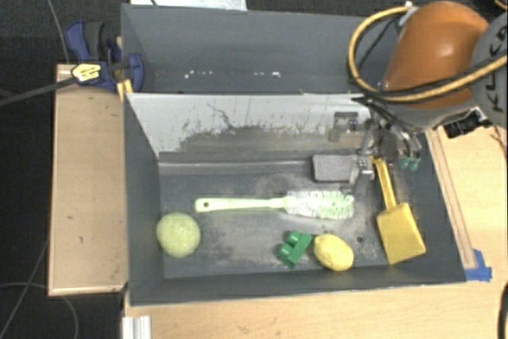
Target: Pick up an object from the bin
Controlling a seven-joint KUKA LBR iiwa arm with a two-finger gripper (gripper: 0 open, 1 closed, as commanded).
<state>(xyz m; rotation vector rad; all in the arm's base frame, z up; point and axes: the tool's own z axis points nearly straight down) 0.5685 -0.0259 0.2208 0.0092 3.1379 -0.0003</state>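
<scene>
The hand [367, 159] was hard to make out: it sat in a dark tangle of metal parts beneath the arm's orange cover [436, 52], and I could not tell whether it was apart or together. The cover and a looping yellow cable [357, 44] hid the bin's [238, 131] far right corner. The arm came in from the right, with the hand pointing down over the right back part of the floor.

Just left of the hand lay a flat grey block [332, 167]. Whether the two touched could not be told. The upper end of a yellow scraper's [399, 233] handle ran up under the hand, and its broad blade rested near the right wall.

A pale green brush [274, 206] with white bristles lay across the middle. Nearer the front were a yellow-green ball [178, 235] at the left, a small green piece [294, 247], and a yellow lemon-shaped lump [333, 252] just beside it.
</scene>
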